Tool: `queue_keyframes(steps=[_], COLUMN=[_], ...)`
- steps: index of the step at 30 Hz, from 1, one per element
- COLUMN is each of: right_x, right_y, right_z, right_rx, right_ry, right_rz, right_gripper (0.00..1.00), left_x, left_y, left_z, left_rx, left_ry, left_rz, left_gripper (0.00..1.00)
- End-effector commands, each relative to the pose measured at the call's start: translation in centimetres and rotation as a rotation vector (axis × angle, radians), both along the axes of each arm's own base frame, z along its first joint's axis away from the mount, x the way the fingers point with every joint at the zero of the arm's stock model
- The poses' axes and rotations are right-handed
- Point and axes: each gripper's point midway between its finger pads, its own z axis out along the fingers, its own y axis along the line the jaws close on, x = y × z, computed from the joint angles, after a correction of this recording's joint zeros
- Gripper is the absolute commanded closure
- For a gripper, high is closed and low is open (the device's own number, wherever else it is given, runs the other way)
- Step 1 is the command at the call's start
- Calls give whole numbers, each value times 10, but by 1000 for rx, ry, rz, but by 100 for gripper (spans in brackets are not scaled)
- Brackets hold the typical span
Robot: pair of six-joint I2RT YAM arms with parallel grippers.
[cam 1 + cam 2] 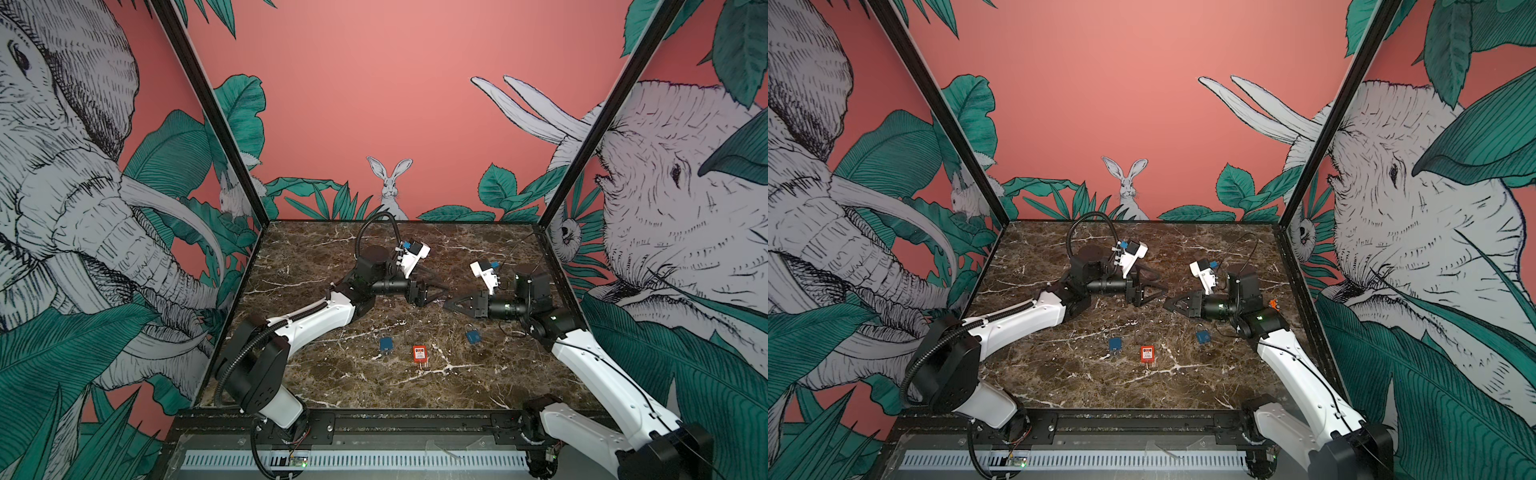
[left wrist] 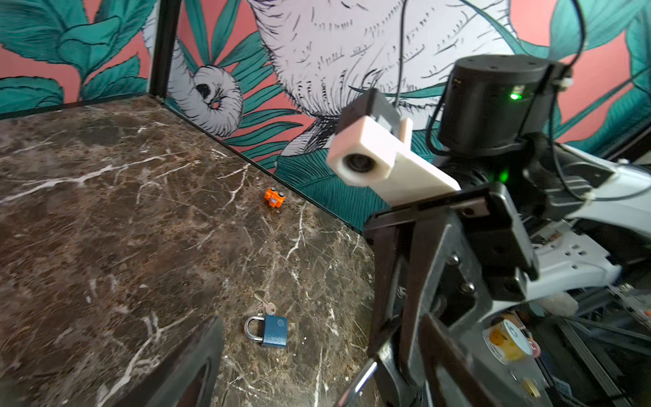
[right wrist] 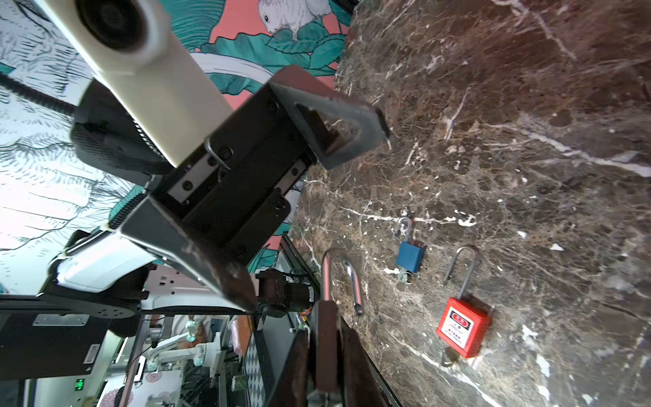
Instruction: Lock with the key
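Right gripper point(image 1: 449, 305) is clamped on the dark padlock point(image 3: 326, 338), held above the marble table point(image 1: 332, 386) near its middle. Its steel shackle point(image 3: 343, 271) pokes out past the fingertips toward the left gripper point(image 1: 439, 291), one leg free of the body. The left gripper faces it, just beside, spread wide and empty.

Nearer the front lie three more:
- The left blue padlock point(image 1: 386, 344).
- The red padlock point(image 1: 419, 354), with a white label too small to read and its long shackle pointing at the back wall.
- The right blue padlock point(image 1: 473, 336), with a key point(image 2: 266, 304) lying by its shackle.
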Motion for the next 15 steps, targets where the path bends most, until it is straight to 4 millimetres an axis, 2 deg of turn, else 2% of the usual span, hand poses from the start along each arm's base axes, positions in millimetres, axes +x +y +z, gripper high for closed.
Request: queue_keyframes(steps=[1, 7, 15], right_x=[-1, 4, 8], right_y=[3, -6, -12], right_z=[19, 19, 24], right_rx=[76, 60, 55], right_ry=[-50, -80, -114], right_rz=[36, -4, -28], right_gripper=[100, 100, 100], left_x=[-18, -19, -21], left_y=[0, 0, -2], left_z=[6, 3, 1], left_rx=[-37, -26, -26], left_ry=[-10, 30, 64], left_rz=[-100, -104, -116], left_gripper=[18, 31, 41])
